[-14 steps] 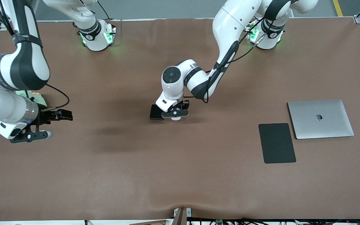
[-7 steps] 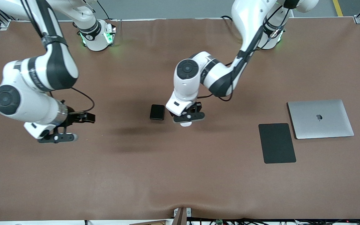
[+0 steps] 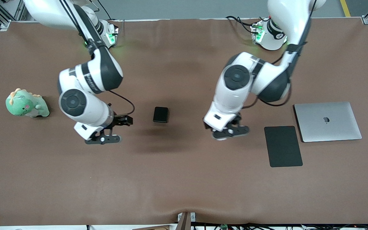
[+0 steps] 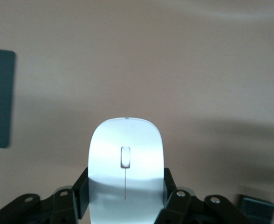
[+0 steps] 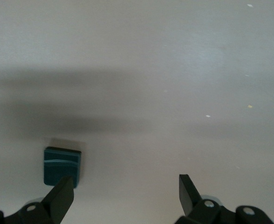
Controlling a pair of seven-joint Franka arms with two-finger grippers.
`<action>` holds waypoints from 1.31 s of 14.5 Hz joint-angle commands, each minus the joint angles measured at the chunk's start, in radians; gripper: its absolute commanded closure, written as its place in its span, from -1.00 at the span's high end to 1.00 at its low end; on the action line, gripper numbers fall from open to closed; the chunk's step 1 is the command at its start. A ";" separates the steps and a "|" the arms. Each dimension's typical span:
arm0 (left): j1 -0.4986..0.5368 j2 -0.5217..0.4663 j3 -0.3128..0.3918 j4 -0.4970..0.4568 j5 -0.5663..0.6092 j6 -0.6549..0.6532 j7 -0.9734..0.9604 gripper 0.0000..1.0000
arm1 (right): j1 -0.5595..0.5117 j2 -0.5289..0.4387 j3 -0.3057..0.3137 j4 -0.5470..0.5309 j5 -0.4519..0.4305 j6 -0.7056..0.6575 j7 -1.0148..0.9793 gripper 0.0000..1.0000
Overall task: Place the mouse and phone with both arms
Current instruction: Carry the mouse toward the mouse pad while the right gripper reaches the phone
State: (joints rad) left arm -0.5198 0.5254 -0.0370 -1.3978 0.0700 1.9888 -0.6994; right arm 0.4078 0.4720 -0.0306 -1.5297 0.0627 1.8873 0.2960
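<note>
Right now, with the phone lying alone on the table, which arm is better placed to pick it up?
The right arm. Its right gripper has open jaws, holds nothing, and hangs close beside the phone. The left gripper is shut on the mouse, over the table near the black pad.

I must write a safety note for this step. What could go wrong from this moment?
1. The left gripper holds the glossy mouse by its sides only, above the table; it might slip out during the carry.
2. The right gripper, fingers open, is off to one side of the phone, so closing now would probably miss it.
3. The black pad lies beside the laptop; a careless placement could hit the laptop.
</note>
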 commanded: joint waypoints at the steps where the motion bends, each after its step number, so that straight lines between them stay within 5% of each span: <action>1: 0.084 -0.027 -0.011 -0.041 0.010 -0.030 0.105 -1.00 | 0.026 0.045 -0.009 0.023 0.049 0.019 0.015 1.00; 4: 0.179 -0.027 -0.011 -0.070 0.010 -0.031 0.260 -1.00 | 0.034 0.095 -0.009 0.022 0.124 0.042 0.015 1.00; 9: 0.309 -0.015 -0.011 -0.133 0.010 -0.030 0.475 -1.00 | 0.080 0.155 -0.009 0.002 0.126 0.113 0.015 1.00; 19: 0.451 0.080 -0.009 -0.207 0.013 0.166 0.594 -1.00 | 0.144 0.203 -0.008 -0.111 0.131 0.343 0.081 1.00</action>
State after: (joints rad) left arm -0.0992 0.5836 -0.0365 -1.5995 0.0700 2.1027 -0.1110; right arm 0.5369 0.6831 -0.0307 -1.5930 0.1753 2.1736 0.3578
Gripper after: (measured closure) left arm 0.383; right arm 0.000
